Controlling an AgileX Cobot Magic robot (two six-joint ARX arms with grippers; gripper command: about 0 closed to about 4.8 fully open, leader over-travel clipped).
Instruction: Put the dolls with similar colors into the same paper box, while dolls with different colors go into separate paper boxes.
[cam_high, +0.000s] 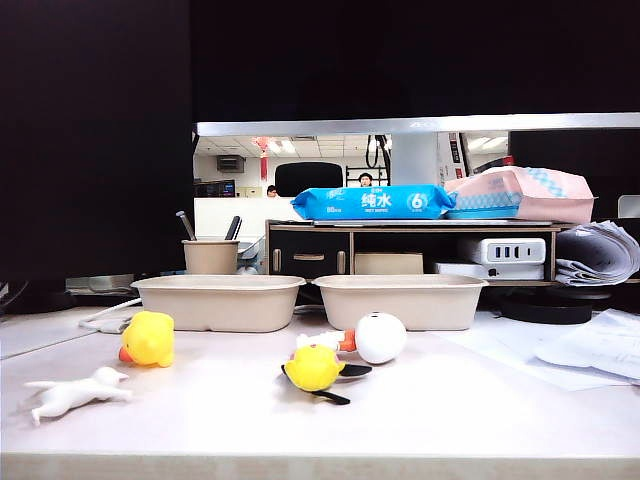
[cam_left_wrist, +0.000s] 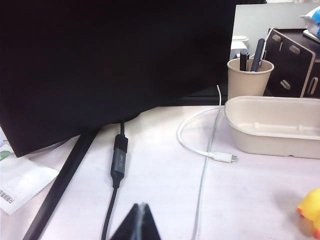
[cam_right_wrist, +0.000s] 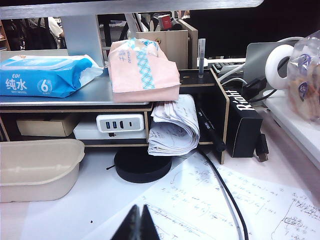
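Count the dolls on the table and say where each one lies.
4, all outside the trays: yellow duck front of the left tray, white animal at the near left, yellow bird centre, white ball-headed figure before the right tray. None appears hidden.

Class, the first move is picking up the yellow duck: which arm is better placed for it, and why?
Probably the left. The yellow duck lies on the table's left side, and its edge shows in the left wrist view beyond the shut left gripper. The right gripper, also shut, faces papers on the far right.
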